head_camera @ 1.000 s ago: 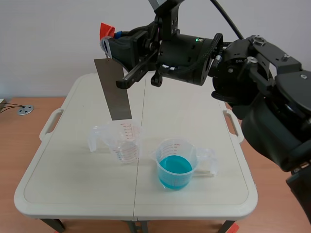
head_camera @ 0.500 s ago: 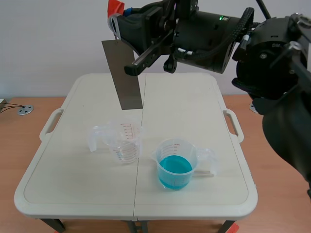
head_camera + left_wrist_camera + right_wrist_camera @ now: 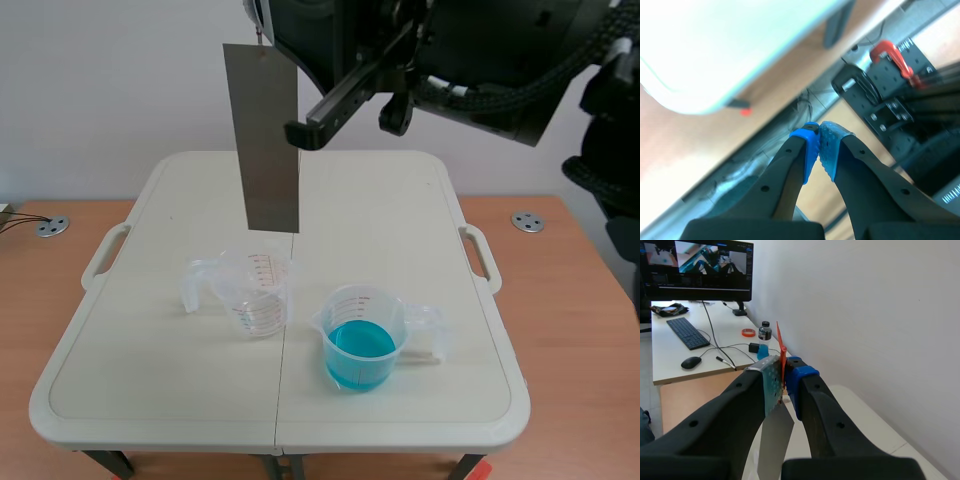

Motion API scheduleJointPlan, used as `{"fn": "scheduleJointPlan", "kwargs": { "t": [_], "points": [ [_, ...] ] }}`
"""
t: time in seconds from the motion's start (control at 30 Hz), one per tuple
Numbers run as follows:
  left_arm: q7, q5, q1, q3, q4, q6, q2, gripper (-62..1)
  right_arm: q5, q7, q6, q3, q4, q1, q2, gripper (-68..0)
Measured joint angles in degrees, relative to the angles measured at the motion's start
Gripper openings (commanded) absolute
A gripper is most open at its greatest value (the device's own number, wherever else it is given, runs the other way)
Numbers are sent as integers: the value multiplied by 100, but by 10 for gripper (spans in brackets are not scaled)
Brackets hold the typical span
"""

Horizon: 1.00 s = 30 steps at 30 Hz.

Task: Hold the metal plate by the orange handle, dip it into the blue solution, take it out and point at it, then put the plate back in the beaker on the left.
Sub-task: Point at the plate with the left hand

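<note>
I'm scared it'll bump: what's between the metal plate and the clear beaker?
Nothing. The scene view shows only bare table between metal plate and clear beaker.

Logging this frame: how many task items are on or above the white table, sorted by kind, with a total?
Beakers: 2, the clear beaker and the beaker of blue solution.
Metal plates: 1, the metal plate, hanging above the table from its orange handle in the right hand.
Total: 3.
</note>
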Motion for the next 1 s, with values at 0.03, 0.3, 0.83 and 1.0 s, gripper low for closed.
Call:
{"fn": "scheduleJointPlan", "kwargs": {
  "t": [0.03, 0.3, 0.83, 1.0],
  "points": [
    [0, 0, -105, 0, 0, -7, 0, -582, 0, -2, 0, 66, 70, -79, 0, -660],
    [-2, 0, -791, 2, 0, -22, 0, -582, -2, -22, 68, 590, 450, -787, -2, -660],
    [2, -22, -1556, 363, 0, -682, 0, -582, 0, -20, 87, 1412, 551, -1480, 0, -661],
    [11, -17, -2304, 835, 0, -868, 0, -582, -2, -22, 87, 1410, 551, -1537, 0, -661]
  ]
}}
